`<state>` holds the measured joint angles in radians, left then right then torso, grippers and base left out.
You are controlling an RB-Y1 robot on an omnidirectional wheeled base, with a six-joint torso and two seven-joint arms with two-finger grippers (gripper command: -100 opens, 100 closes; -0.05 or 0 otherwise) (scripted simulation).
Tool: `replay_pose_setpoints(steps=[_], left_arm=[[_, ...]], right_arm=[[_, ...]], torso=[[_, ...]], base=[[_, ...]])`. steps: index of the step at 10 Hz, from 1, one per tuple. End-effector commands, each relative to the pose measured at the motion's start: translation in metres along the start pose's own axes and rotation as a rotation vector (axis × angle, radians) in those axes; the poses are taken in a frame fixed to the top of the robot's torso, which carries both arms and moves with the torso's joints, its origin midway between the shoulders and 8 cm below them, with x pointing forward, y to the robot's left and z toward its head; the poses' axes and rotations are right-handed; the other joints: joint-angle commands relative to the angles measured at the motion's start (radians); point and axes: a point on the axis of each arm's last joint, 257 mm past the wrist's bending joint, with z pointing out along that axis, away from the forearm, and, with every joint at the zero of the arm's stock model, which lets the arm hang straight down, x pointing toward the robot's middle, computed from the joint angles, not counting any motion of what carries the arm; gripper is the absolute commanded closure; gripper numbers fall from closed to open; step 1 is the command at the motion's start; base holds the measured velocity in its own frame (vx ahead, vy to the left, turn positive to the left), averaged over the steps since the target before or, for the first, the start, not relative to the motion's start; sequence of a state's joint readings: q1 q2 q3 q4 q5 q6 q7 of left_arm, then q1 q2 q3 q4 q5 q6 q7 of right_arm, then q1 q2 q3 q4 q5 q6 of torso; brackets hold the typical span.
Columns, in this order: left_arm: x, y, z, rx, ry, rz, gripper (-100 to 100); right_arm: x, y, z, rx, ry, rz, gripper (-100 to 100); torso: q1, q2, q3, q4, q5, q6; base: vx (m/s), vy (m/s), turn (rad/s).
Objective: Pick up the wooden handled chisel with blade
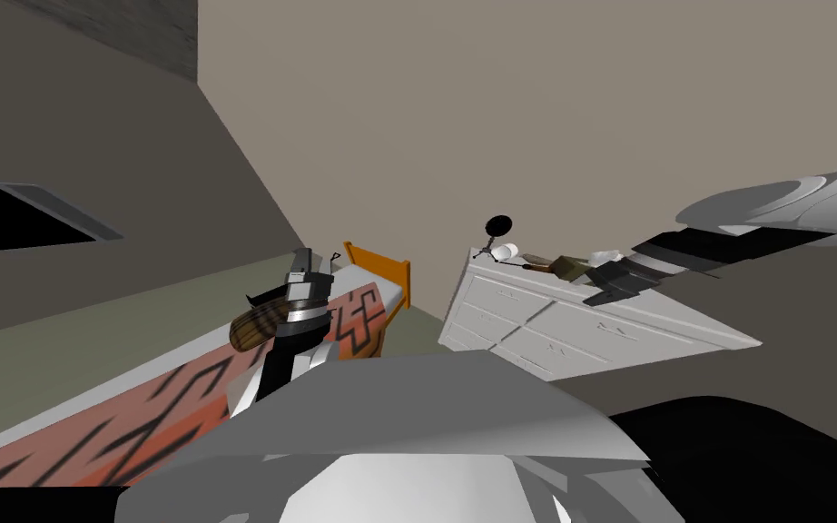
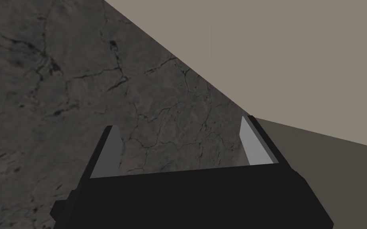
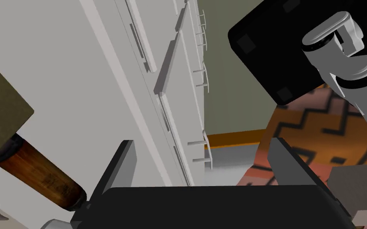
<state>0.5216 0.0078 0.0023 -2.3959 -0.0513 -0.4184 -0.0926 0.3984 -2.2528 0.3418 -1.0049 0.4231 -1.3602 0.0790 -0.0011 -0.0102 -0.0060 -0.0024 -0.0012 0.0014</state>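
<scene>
Left gripper (image 2: 179, 123): a matte black, box-like body with chamfered corners, carrying two thin fingers (image 2: 109, 155), light grey on the face and edged in black. The right gripper (image 3: 202, 141) is built the same way, a black block with two grey blades.

The left arm (image 1: 291, 363) has a white forearm shell, followed by black segments, a silver-grey ring and a small grey box at the wrist. The right arm (image 1: 771, 209) has a broad, rounded light grey shell marked with curved panel lines, then a black sleeve and a pale ring ahead of its dark hand.
</scene>
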Motion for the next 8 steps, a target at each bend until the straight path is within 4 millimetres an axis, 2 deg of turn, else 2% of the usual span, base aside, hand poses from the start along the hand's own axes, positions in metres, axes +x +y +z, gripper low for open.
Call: replay_pose_setpoints(steps=[1,4,6,7,8], left_arm=[[0.0,0.0,0.0,0.0,0.0,0.0,0],[0.0,0.0,0.0,0.0,0.0,0.0,0],[0.0,0.0,0.0,0.0,0.0,0.0,0],[0.0,0.0,0.0,0.0,0.0,0.0,0],[0.0,0.0,0.0,0.0,0.0,0.0,0]], right_arm=[[0.005,-0.007,-0.014,0.02,0.056,-0.021,-100],[0.021,-0.009,-0.026,0.02,0.159,-0.045,-100],[0.043,0.007,-0.014,-0.046,0.215,-0.038,-100],[0.038,0.002,-0.015,-0.026,0.201,-0.039,-100],[0.039,0.002,-0.014,-0.03,0.203,-0.04,0]], torso=[[0.0,0.0,0.0,0.0,0.0,0.0],[-0.004,-0.005,-0.003,-0.001,-0.001,-0.001],[-0.002,-0.006,-0.004,-0.002,-0.001,-0.001],[-0.001,-0.004,-0.002,-0.001,-0.001,0.0],[0.001,0.002,0.001,0.0,0.0,0.001]], base=[[0.115,-0.024,0.184],[0.192,-0.089,0.334],[0.17,-0.052,0.295],[0.064,-0.02,0.034],[0.014,-0.005,-0.002]])
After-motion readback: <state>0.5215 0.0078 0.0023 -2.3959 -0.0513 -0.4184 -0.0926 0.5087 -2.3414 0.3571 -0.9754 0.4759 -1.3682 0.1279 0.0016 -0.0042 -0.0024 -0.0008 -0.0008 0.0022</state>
